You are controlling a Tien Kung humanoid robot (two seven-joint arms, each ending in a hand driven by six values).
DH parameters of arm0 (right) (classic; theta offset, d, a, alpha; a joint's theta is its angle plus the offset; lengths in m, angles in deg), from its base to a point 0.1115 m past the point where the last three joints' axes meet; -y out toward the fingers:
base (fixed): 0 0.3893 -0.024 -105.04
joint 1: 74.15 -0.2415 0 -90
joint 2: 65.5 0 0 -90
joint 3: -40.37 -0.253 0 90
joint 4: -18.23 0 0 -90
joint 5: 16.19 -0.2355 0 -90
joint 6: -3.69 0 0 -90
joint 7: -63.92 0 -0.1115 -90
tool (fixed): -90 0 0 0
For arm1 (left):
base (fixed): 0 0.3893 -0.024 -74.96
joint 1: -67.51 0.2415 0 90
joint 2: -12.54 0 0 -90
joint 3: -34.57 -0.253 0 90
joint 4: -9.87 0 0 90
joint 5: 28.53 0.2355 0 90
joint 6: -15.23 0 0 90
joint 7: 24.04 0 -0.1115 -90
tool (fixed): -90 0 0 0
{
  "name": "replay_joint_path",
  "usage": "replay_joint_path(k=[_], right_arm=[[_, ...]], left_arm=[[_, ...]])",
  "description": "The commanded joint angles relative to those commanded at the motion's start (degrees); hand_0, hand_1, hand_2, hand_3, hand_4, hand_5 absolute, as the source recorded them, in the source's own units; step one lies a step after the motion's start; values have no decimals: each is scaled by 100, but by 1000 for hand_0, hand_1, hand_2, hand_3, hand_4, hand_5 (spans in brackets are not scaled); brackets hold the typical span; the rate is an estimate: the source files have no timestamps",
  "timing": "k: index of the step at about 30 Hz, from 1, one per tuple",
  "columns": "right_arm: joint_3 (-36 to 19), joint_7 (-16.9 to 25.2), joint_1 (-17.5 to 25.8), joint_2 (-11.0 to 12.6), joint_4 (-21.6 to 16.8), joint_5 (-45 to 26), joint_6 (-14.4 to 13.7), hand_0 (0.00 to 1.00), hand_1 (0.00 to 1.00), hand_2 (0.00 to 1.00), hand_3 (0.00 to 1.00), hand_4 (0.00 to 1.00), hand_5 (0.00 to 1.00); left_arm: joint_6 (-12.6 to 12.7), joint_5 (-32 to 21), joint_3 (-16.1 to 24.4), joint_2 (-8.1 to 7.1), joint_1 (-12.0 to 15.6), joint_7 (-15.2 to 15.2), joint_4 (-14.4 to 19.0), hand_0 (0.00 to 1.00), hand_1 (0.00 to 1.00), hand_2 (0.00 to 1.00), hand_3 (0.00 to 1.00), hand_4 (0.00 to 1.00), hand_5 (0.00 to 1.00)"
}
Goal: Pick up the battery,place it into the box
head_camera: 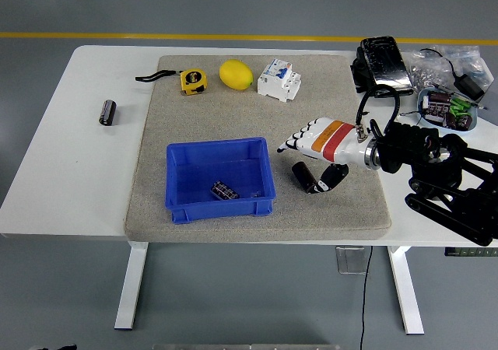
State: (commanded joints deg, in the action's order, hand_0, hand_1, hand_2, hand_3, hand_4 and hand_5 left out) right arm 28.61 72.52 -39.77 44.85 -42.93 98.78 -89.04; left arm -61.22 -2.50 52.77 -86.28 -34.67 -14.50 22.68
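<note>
A blue box (176,201) stands on the grey mat with one dark battery (225,190) lying inside it. A second battery (303,176) lies on the mat just right of the box. My right hand (310,162), white with a red and orange band, hovers right over this battery. Its fingers (289,142) are spread above it, its black thumb (331,180) is at the battery's right side, and it grasps nothing. A third battery (107,111) lies on the bare table at the far left.
At the mat's (194,124) back lie a yellow tape measure (192,80), a lemon (236,75) and a white circuit breaker (278,79). A black device (381,65), cables and a small tray of parts (447,109) sit at the table's right back.
</note>
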Motion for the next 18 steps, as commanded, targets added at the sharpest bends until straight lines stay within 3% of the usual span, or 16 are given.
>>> replay_joint_path(k=[10, 18], right_arm=[[177, -43, -12, -214, 397, -78, 84, 733, 731, 781, 832, 986, 279], [244, -7, -23, -293, 493, -114, -30, 704, 695, 754, 807, 998, 304]], left_arm=[[5, 39, 28, -2, 19, 1, 1, 717, 700, 746, 614, 627, 495], [-1, 83, 44, 1, 19, 10, 7, 717, 701, 747, 616, 627, 494]])
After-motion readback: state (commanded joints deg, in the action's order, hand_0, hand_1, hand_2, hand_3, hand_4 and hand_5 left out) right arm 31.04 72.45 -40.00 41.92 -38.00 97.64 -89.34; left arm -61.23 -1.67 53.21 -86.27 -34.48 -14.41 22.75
